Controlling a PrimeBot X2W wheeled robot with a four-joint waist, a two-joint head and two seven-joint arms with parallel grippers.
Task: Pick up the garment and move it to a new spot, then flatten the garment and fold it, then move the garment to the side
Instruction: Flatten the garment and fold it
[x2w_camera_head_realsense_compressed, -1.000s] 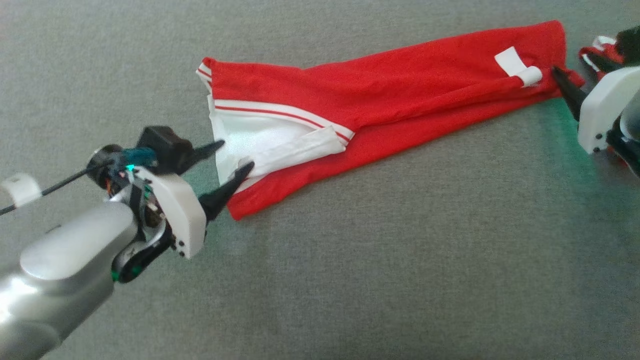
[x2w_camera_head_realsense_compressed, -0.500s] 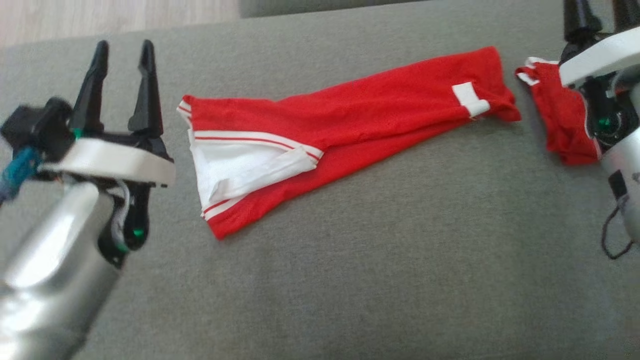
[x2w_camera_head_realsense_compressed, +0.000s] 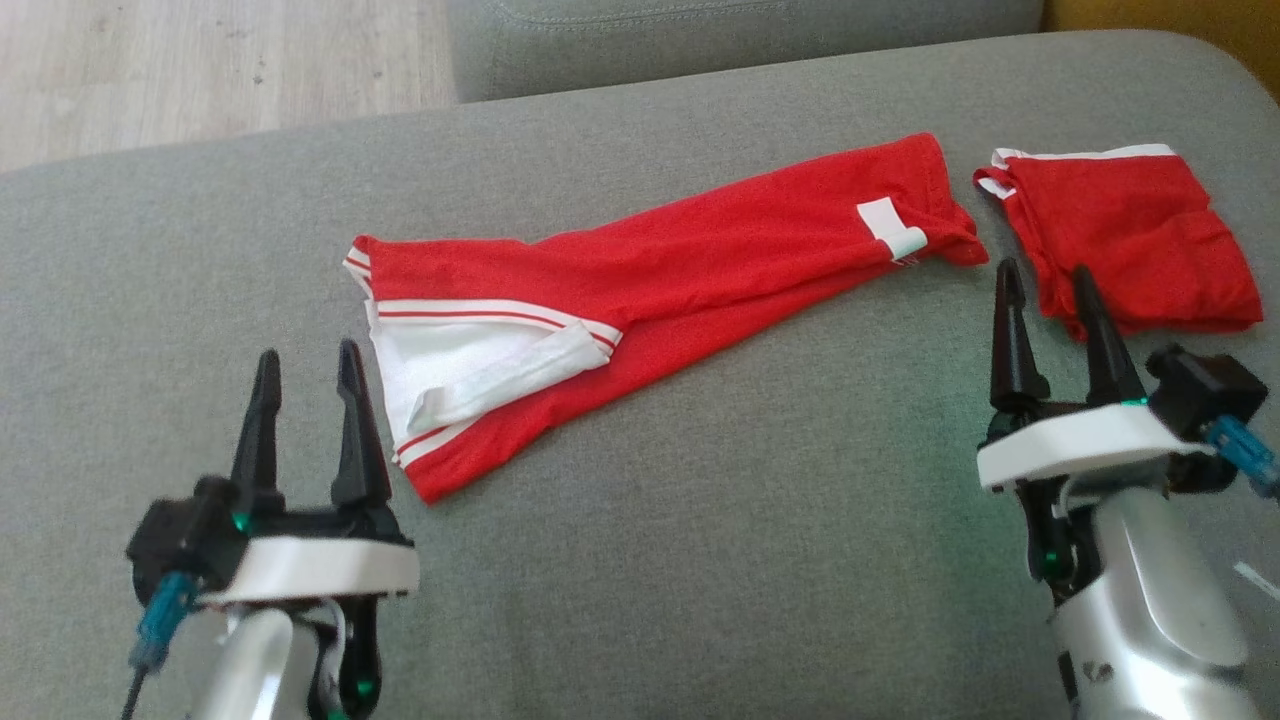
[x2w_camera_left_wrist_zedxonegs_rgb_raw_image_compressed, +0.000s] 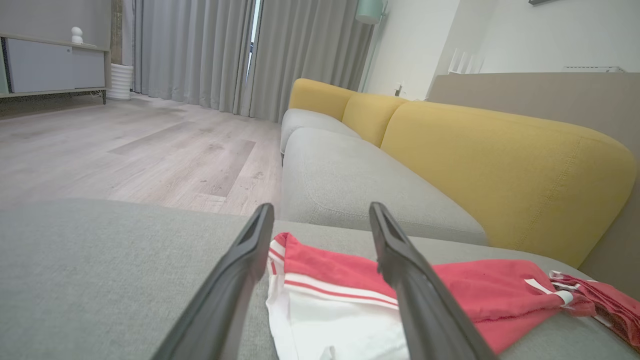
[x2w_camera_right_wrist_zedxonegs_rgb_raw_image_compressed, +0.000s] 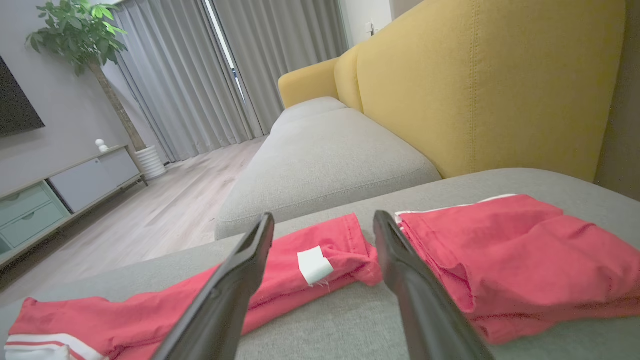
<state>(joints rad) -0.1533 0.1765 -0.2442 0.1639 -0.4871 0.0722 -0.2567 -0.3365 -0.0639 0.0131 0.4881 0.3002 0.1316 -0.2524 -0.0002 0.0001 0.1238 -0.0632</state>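
two garments (x2w_camera_head_realsense_compressed: 700, 262), the left one's long axis diagonal, white end left

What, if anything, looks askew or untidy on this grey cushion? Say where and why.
The long red garment lies slanted across the cushion, and its left end is turned open, showing white lining and a loose white band.
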